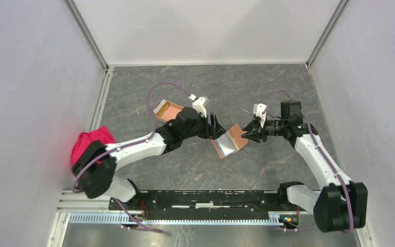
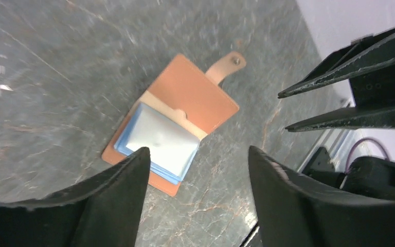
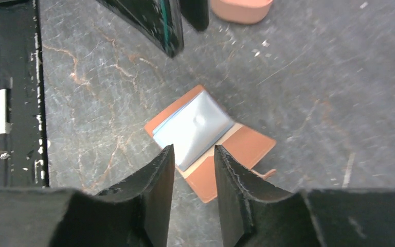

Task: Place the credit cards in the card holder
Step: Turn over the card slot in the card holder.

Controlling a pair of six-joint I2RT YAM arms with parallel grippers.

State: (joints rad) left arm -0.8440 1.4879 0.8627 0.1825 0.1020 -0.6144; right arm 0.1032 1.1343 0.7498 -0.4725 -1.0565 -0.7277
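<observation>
**Left end effector (image 2: pixel 198 153) parted, empty; right end effector (image 3: pixel 194 152) likewise**

Card holder (image 1: pixel 169 110) at far left, seemingly bare. Credit cards (image 2: pixel 159 140) stacked in unfolded brown wallet (image 2: pixel 200 98) on the surface (image 1: pixel 267 87), centre. Nothing transferred yet; every card left to move.

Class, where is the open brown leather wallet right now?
In the top view, the open brown leather wallet lies at mid-table, to the right of and nearer than the salmon-pink shallow tray.
</observation>
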